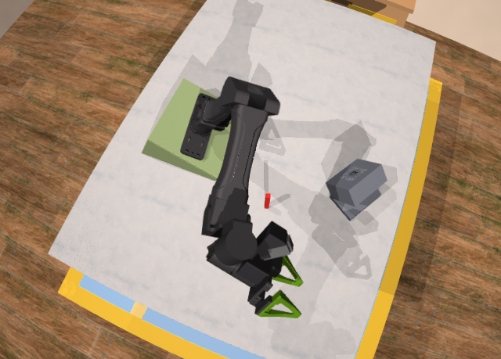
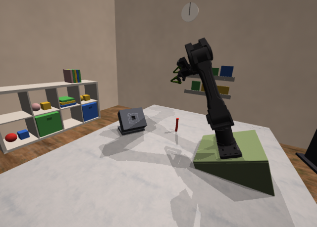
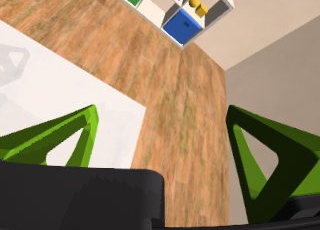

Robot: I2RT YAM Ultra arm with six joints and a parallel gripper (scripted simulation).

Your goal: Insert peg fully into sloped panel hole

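Standing upright near the middle of the table (image 1: 323, 64) (image 2: 107, 183) (image 3: 30, 107), the red peg (image 1: 267, 200) (image 2: 176, 124) looks light, stiff and perhaps slippery; its upper half seems the best hold. The jaws (image 1: 289, 292) (image 2: 177, 74) are wide open and hold nothing. The wrist view misses the peg; the depth of the hole (image 1: 353, 173) (image 2: 133, 117) is unreadable.

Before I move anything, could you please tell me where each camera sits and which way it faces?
Top: high above the table, looking down; the arm and open gripper show.
Exterior: beside the table on the arm-base side, facing across it toward the walls; arm and gripper show.
Wrist: on the arm by the gripper, looking out past its fingers over the table edge to the floor and shelf unit.
Top and exterior share the red peg and sloped panel.
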